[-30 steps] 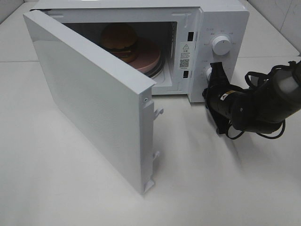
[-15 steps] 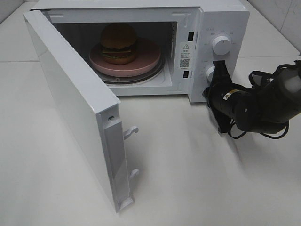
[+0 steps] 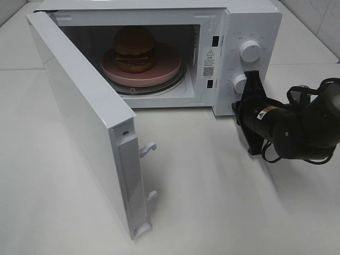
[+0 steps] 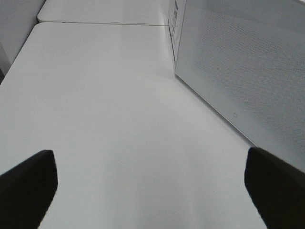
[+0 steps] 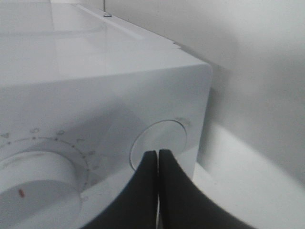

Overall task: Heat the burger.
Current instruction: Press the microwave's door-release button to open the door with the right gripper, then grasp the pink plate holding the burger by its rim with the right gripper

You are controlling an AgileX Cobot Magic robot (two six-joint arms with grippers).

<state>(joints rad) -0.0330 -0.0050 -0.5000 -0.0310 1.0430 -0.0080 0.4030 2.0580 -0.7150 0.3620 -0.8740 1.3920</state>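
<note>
**Exterior high view.**
- Microwave (image 3: 138, 5): standing on the white table (image 3: 223, 202). Its door (image 3: 79, 122) is now hanging swung fully wide, where a second ago it was still sweeping across the cavity mouth.
- The burger (image 3: 134, 49): sitting inside the cavity on the pink plate (image 3: 162, 74), in full view.
- Right gripper (image 3: 251, 85): lying close to the control panel (image 3: 265, 32), having eased back a little from it.
- Judgement: the burger is already loaded. The door is needing closing before any heating can be starting.

**Left wrist view.**
- Left gripper (image 4: 152, 191): fingers standing wide apart and holding nothing.
- It is hovering over bare table with the door's outer face just beside it, looking well placed for pushing the door shut.

**Right wrist view.**
- Right gripper: fingers pressing together, carrying nothing.
- The tips are pointing at the round button (image 5: 164, 136) next to a marked dial (image 5: 33, 181). Whether they are touching it is not showing clearly.
</note>
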